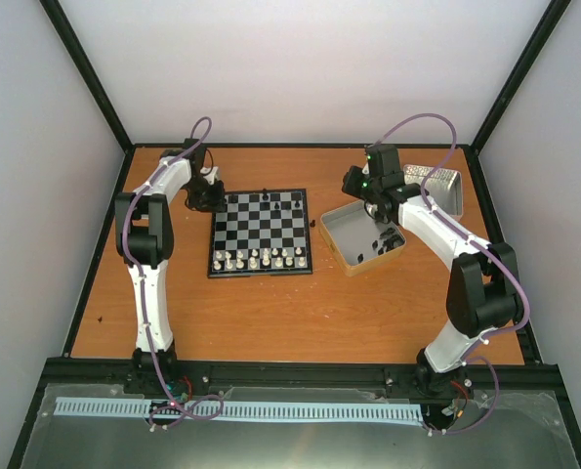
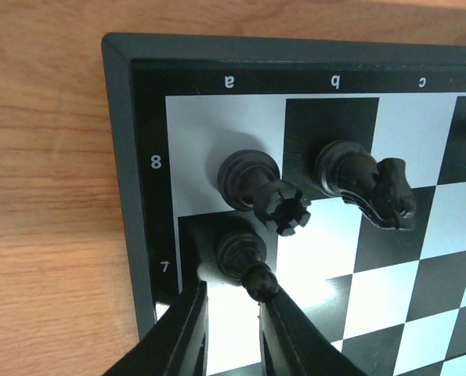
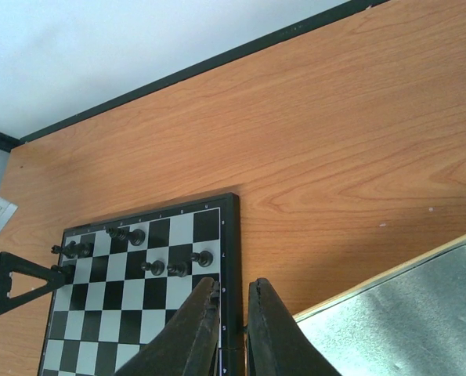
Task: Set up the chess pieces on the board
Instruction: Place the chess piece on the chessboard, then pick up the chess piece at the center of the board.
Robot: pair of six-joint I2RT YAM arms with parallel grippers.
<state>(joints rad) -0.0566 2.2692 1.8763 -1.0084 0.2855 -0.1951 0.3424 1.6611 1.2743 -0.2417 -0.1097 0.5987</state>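
Observation:
The board [image 1: 261,273] lies mid-table, white pieces [image 1: 261,259] lined along its near rows and a few black chess pieces [image 1: 268,202] at the far side. My left gripper [image 2: 231,294] hovers at the board's far-left corner [image 1: 210,195]. Its fingers stand slightly apart with nothing between them. A black pawn [image 2: 240,252] stands on a7, its head against the right fingertip [image 2: 265,307]. A rook [image 2: 252,180] is on a8 and a knight [image 2: 366,184] on b8. My right gripper [image 3: 233,283] hangs over the open tin tray [image 1: 334,234], its fingers nearly together with nothing seen between them.
A second tin [image 1: 436,181] sits at the back right corner. In the right wrist view the tray's rim [image 3: 389,282] is at the lower right, and three black pawns [image 3: 178,269] stand near the board's edge. Black frame rails border the table.

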